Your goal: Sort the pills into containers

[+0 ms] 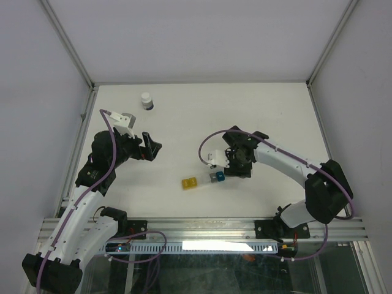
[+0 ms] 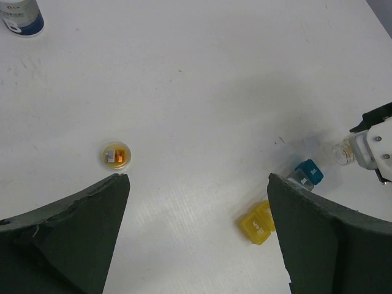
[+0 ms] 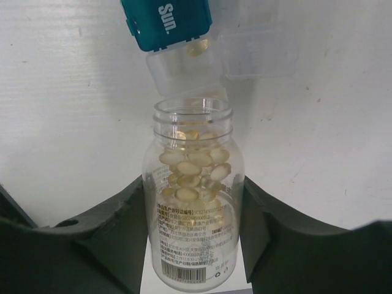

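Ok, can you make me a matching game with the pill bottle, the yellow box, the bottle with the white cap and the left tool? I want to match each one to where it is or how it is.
Things:
1. pill bottle
2. yellow box
3. capped bottle
4. left tool

Places or states:
A. open, holding nothing
B. far back on the table
C. gripped in the right tool
D. just left of the blue box in the top view

Pairs: 1-C, 2-D, 3-B, 4-A.

White arms [image 1: 82, 223], black joints [image 1: 324, 193], purple cables [image 1: 204, 141].
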`<state>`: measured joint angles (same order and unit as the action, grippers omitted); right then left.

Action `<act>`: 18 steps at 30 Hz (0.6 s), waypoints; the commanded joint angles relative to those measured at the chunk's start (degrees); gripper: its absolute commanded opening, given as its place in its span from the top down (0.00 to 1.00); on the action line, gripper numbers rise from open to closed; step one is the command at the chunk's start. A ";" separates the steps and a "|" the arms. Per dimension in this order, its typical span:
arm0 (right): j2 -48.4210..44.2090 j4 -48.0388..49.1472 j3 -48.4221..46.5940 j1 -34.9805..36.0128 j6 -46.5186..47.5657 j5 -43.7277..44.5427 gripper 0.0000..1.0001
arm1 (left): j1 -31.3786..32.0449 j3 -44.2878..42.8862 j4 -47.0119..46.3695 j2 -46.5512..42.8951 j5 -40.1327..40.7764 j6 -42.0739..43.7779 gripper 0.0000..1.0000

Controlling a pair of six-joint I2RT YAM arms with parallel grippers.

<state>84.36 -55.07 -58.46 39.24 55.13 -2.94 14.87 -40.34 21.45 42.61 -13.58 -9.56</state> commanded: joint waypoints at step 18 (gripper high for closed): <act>-1.44 -1.81 -1.48 0.84 -2.45 -4.81 1.00 | -0.90 0.32 -2.66 -0.28 -1.47 1.13 0.01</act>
<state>83.61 -54.37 -56.38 39.94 54.52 -3.53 14.52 -40.34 21.43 42.74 -14.06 -9.56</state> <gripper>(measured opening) 0.545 0.991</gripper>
